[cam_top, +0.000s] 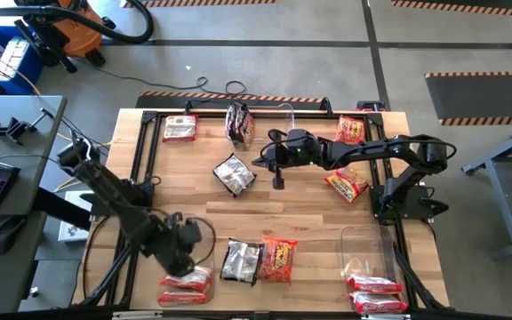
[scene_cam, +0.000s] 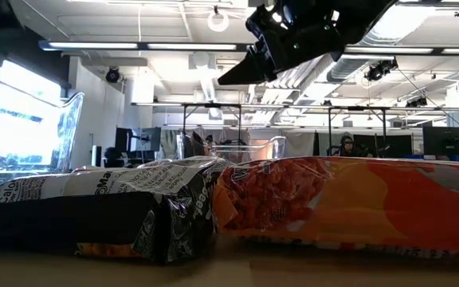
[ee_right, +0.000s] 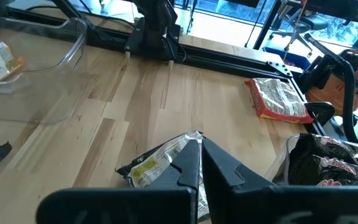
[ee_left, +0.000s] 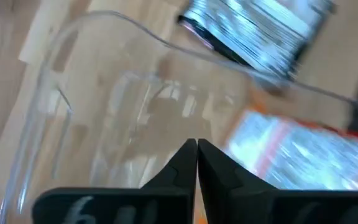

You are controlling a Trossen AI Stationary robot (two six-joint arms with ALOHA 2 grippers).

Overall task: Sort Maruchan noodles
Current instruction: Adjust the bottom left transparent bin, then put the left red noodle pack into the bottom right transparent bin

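Both pairs of jaws are pressed together on nothing. The left gripper [ee_left: 196,163] hangs over the rim of a clear plastic bin [ee_left: 73,74] at the table's near-left corner, directly above the red-and-white packets [cam_top: 186,286] already lying there. The right gripper [ee_right: 201,163] hovers over the middle of the wooden table [cam_top: 309,218], just beside a black-silver packet [cam_top: 234,174] that lies loose on the boards. Taking the table's centre as the reference: a second clear bin [cam_top: 364,252] at the near-right holds two more red-and-white packets [cam_top: 376,293], so that kind looks at least partly sorted. Unsorted, by the look of it, are a black-silver packet [cam_top: 241,261] and an orange-red packet [cam_top: 278,259] lying touching at the near edge, which fill the low view; an orange-red packet [cam_top: 347,184] to the right of centre; another [cam_top: 350,129] at the far-right corner; and a red-and-white one [cam_top: 180,130] at the far-left. The task therefore appears about halfway. Open boards remain left of centre and between the near pair and the right bin; the dark frame rails along the far and side edges and the thin bin walls are the obstacles to clear.
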